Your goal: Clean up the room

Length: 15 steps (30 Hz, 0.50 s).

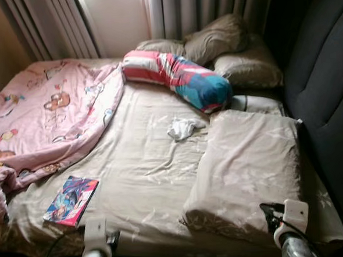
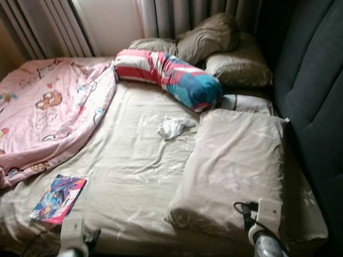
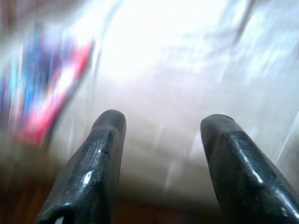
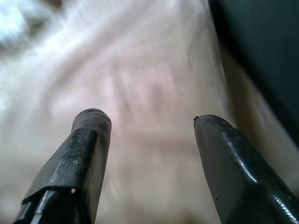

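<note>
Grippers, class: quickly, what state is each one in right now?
Left gripper: open, holding nothing, over the bed sheet.
Right gripper: open, holding nothing, over the flat pillow.

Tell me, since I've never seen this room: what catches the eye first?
Probably the bright striped bolster lying along the far side of the bed, in front of the brown pillows. Next, the pink blanket bunched over the bed's left side, with a colourful book below it near the front edge. A small white cloth lies crumpled mid-sheet.
</note>
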Motion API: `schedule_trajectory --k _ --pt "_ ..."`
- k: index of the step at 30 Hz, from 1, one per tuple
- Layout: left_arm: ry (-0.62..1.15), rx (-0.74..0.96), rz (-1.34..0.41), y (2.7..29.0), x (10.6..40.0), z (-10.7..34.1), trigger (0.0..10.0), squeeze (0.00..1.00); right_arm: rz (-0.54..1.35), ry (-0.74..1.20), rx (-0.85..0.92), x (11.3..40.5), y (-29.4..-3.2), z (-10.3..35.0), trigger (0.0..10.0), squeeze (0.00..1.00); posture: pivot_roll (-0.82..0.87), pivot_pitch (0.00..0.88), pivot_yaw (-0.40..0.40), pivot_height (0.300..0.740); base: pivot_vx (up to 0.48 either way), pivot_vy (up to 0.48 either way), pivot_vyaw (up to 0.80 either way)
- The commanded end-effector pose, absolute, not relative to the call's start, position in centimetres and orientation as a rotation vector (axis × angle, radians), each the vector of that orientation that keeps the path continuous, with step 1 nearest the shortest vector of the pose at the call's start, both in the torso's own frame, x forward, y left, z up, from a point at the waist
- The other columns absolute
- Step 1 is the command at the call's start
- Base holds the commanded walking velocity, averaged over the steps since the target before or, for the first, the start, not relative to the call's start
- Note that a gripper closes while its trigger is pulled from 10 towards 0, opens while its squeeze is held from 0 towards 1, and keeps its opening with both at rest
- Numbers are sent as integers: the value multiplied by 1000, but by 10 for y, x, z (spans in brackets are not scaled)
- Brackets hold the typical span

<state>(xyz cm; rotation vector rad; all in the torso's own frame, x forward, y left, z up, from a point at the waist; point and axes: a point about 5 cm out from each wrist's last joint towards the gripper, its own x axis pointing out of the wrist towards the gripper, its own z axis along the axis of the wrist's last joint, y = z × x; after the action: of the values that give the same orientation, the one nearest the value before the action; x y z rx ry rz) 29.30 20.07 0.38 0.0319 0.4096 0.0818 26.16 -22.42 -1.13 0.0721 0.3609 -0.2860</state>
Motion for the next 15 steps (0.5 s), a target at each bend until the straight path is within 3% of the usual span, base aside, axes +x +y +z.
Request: schedule_trajectory --k 1,7,15 --pt "339 29 77 198 306 19 10000 0 -281 313 66 266 -222 -5 10000 0 -177 73 28 733 0 0 0" --pt "164 40 68 201 310 37 10000 0 -249 303 31 260 -221 -8 10000 0 -187 67 29 733 0 0 0" --pt "82 31 84 205 303 42 10000 0 -219 295 -11 246 -223 -14 10000 0 -190 56 20 733 0 0 0"
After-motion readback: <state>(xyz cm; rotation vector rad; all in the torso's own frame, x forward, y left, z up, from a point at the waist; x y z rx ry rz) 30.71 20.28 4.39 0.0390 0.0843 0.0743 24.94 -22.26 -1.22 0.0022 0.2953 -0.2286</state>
